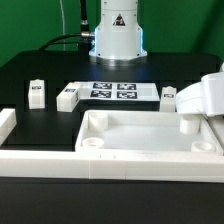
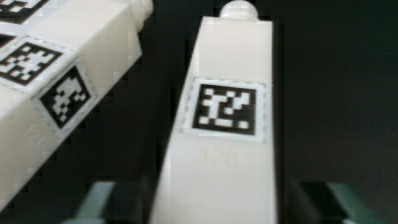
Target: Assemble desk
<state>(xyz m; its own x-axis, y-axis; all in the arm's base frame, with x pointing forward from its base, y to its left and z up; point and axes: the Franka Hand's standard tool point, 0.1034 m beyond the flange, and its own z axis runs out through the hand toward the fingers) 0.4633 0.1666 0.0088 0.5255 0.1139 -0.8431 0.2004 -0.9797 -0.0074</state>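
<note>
Desk leg [image 2: 228, 100] between gripper [image 2: 217, 200] jaws

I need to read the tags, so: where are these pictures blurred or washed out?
Exterior view: the tabletop and gripper glare white, edges washed out. Wrist view: the leg between the fingers is slightly soft, its tag legible; the fingers are dark and blurred.

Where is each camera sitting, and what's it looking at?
Exterior view: off the arm, facing the robot's base across the table; sees the tabletop, loose legs and the gripper.
Wrist view: on the wrist, looking along one tagged leg between the fingertips.
Both show the gripper and legs.
</note>
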